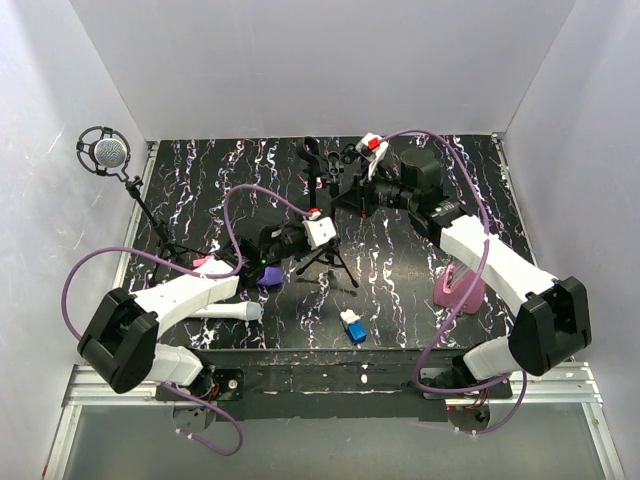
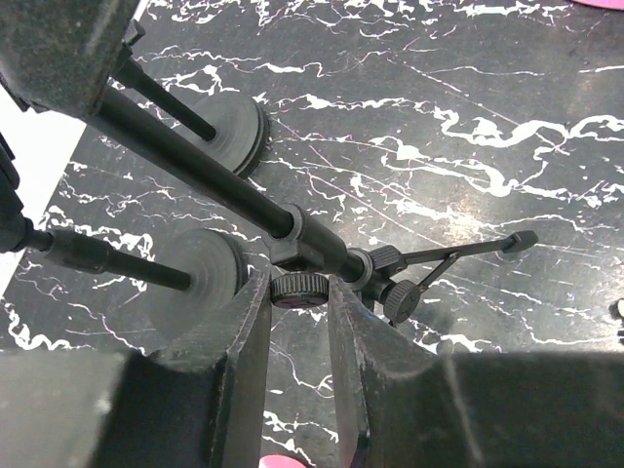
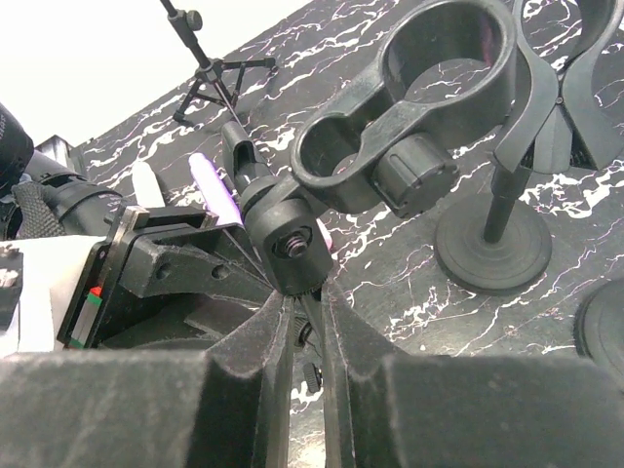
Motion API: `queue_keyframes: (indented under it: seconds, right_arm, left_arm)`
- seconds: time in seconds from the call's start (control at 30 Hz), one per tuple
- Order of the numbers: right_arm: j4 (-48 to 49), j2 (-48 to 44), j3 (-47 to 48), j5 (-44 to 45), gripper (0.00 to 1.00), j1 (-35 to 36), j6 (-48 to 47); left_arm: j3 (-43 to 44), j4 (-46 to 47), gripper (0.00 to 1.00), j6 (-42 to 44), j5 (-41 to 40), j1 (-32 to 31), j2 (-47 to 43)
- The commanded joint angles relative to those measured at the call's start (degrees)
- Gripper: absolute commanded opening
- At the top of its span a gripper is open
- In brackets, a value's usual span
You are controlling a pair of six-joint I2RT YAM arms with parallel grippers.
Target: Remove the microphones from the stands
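Observation:
A small black tripod stand [image 1: 330, 262] sits mid-table. Its ring clip [image 3: 444, 58] is empty in the right wrist view. My left gripper [image 2: 299, 290] is shut on a knurled knob [image 2: 299, 285] at the stand's hub, both jaws touching it. My right gripper [image 3: 307, 292] is shut on the thin pole just under the clip's swivel joint [image 3: 292, 244]. From above, the left gripper [image 1: 332, 250] is low at the tripod and the right gripper [image 1: 350, 190] is higher up. A mesh-headed microphone [image 1: 104, 152] in a round shock mount stands on a second thin stand [image 1: 165, 245] at far left, away from both grippers.
Two round-based stands [image 2: 229, 127] [image 2: 200, 273] stand behind the tripod. A white cylinder [image 1: 235, 310] and a purple one [image 1: 270, 275] lie by the left arm. A pink piece [image 1: 455, 290] and a blue block [image 1: 353, 328] lie front right.

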Motion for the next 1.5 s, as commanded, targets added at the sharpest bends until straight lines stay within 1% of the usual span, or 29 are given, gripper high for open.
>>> queue_keyframes:
  seconds: [0.0, 0.03, 0.1, 0.2, 0.27, 0.33, 0.43, 0.6, 0.73, 0.8, 0.83, 0.87, 0.93, 0.97, 1.03, 1.07, 1.1, 1.2, 1.3, 1.33, 1.37, 1.4, 1.47]
  right_arm:
    - [-0.68, -1.62, -0.91, 0.02, 0.01, 0.13, 0.47]
    - [-0.76, -1.88, -1.0, -0.42, 0.01, 0.04, -0.06]
    - [-1.03, -2.24, -1.09, -0.78, 0.01, 0.04, -0.85]
    - [-1.73, -2.85, -1.52, -1.74, 0.01, 0.04, -1.47]
    - [-1.82, -3.55, -2.22, -2.01, 0.01, 0.04, -1.99]
    - [-1.91, -4.34, -2.75, -2.1, 0.01, 0.13, -2.43]
    - [-1.99, -5.22, -3.37, -1.31, 0.01, 0.21, -3.05]
    - [-1.99, -5.49, -3.37, -1.3, 0.01, 0.22, -4.01]
    - [-2.26, -5.14, -2.76, -2.18, 0.01, 0.39, -4.81]
    - [-2.52, -5.05, -2.49, -2.53, 0.01, 0.39, -5.16]
    - [-2.61, -5.05, -2.32, -2.54, 0.01, 0.3, -5.33]
    - [-2.78, -5.05, -2.23, -2.54, 0.01, 0.3, -5.42]
    - [-3.05, -5.14, -2.23, -2.71, 0.01, 0.3, -5.86]
    - [-3.05, -5.14, -2.23, -2.63, 0.01, 0.3, -6.12]
    - [-3.14, -5.23, -2.31, -2.54, 0.01, 0.3, -6.65]
    - [-4.7, -5.23, -2.4, -2.28, 0.05, 0.3, -6.65]
    - [-5.15, -5.23, -2.66, -1.84, 0.12, 0.39, -6.65]
    - [-6.65, -5.58, -3.46, -1.66, 0.33, 0.3, -9.2]
    - [-9.19, -5.75, -3.81, -2.97, 0.49, 0.3, -11.04]
    - [-9.72, -5.75, -3.72, -3.5, 0.58, 0.3, -11.22]
    - [-10.08, -5.49, -3.64, -3.76, 0.71, 0.3, -11.4]
    - [-10.43, -5.32, -3.37, -4.38, 0.78, 0.3, -11.4]
    - [-10.43, -4.18, -2.58, -5.26, 0.82, 0.3, -10.35]
  left_arm:
    - [3.07, -0.21, 0.0, -7.76, -4.12, -0.17, 0.5]
    - [4.47, -1.69, 0.0, -10.66, -5.0, 0.18, 1.2]
    - [8.6, -4.77, 0.0, -16.46, -2.74, 2.19, 2.09]
    - [14.05, -10.65, 0.0, -23.67, 7.96, 6.05, 4.71]
    - [16.95, -14.87, 0.0, -31.31, 15.87, 9.57, 7.0]
    - [18.11, -16.29, 0.0, -37.03, 21.42, 11.68, 8.5]
    - [18.11, -18.31, 0.0, -39.95, 23.9, 12.74, 8.33]
    - [22.06, -27.71, 0.0, -42.76, 28.38, 15.64, 11.66]
    - [23.99, -30.88, 0.0, -46.37, 37.94, 18.28, 16.31]
    - [26.27, -34.47, 0.0, -47.42, 41.99, 19.42, 19.74]
    - [27.07, -35.45, 0.0, -48.3, 45.49, 19.95, 21.58]
    - [27.25, -34.42, 0.03, -50.31, 47.61, 20.65, 23.34]
    - [25.15, -30.11, 0.31, -54.27, 47.73, 21.71, 22.75]
    - [24.97, -30.45, 0.38, -53.76, 46.16, 21.8, 21.87]
    - [25.49, -32.81, 0.48, -51.92, 42.47, 21.89, 20.81]
    - [25.84, -33.95, 0.52, -52.0, 40.54, 21.89, 20.29]
    - [26.19, -35.1, 0.58, -51.3, 39.39, 22.06, 20.02]
    - [26.11, -36.95, 0.61, -50.07, 36.92, 22.41, 17.65]
    - [25.85, -38.97, 0.62, -47.18, 35.07, 22.59, 14.76]
    - [25.93, -39.93, 0.62, -45.77, 34.46, 22.59, 13.79]
    - [25.93, -41.16, 0.63, -43.58, 33.84, 22.59, 13.08]
    - [26.19, -42.56, 0.63, -41.3, 33.05, 22.59, 12.21]
    - [26.63, -45.81, 0.64, -34.9, 31.65, 22.59, 10.88]
